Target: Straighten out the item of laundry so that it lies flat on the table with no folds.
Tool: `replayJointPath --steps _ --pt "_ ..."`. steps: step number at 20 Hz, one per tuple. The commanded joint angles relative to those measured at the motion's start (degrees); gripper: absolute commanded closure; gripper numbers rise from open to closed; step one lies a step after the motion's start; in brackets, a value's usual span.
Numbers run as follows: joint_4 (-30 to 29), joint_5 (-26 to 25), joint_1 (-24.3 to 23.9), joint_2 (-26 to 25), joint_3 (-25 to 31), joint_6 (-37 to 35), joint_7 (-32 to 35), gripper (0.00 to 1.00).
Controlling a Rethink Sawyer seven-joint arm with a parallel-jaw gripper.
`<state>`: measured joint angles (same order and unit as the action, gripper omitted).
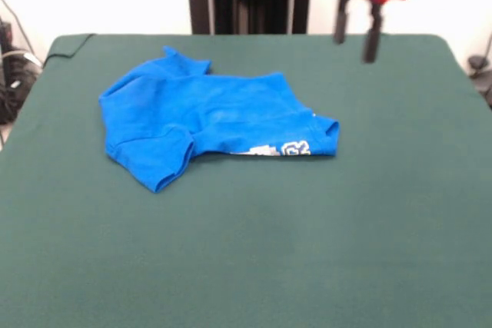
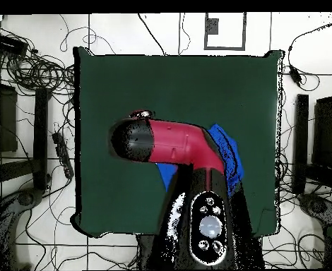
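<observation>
My claw (image 1: pixel 357 34) hangs in the air over the right part of the table (image 1: pixel 369 213), well apart from the T-shirt (image 1: pixel 207 124) and not touching anything. Front view: two dark fingers (image 1: pixel 373 36) point straight down from the red wrist housing, with a clear gap between them, so I'm parted and holding nothing. Fingertips sit above the green cloth about midway between the near and far edges, not down on it. Overhead view: my arm (image 2: pixel 176 145) comes up from the base at the bottom edge, then the red link bends across toward the picture's left, ending in the dark rounded head (image 2: pixel 130 140) over the middle of the table (image 2: pixel 176 77). The claw itself is hidden under that head from above, so finger state is read from the front view only. The shirt lies left of centre in the front view, bright blue, crumpled: one sleeve sticks out toward the near left, the body is folded over itself, and a strip of white lettering (image 1: pixel 277 149) peeks out along the near hem at the right. From above, only slivers of the shirt (image 2: pixel 229 152) show, mostly covered by my arm. It rests fully on the table, away from all edges.
</observation>
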<state>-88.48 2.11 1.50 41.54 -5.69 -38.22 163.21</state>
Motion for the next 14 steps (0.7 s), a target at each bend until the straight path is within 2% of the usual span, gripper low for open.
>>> replayJointPath --steps 1,7,11,14 --pt "0.3 8.0 6.86 -7.73 -8.55 -3.61 28.6 0.0" --pt "-1.19 9.79 7.62 -10.39 -9.64 2.97 26.92 0.0" --pt "-1.94 8.22 8.07 -12.62 -10.93 4.65 24.94 0.0" --pt "-0.39 6.61 9.89 -15.76 -14.46 4.43 25.2 0.0"
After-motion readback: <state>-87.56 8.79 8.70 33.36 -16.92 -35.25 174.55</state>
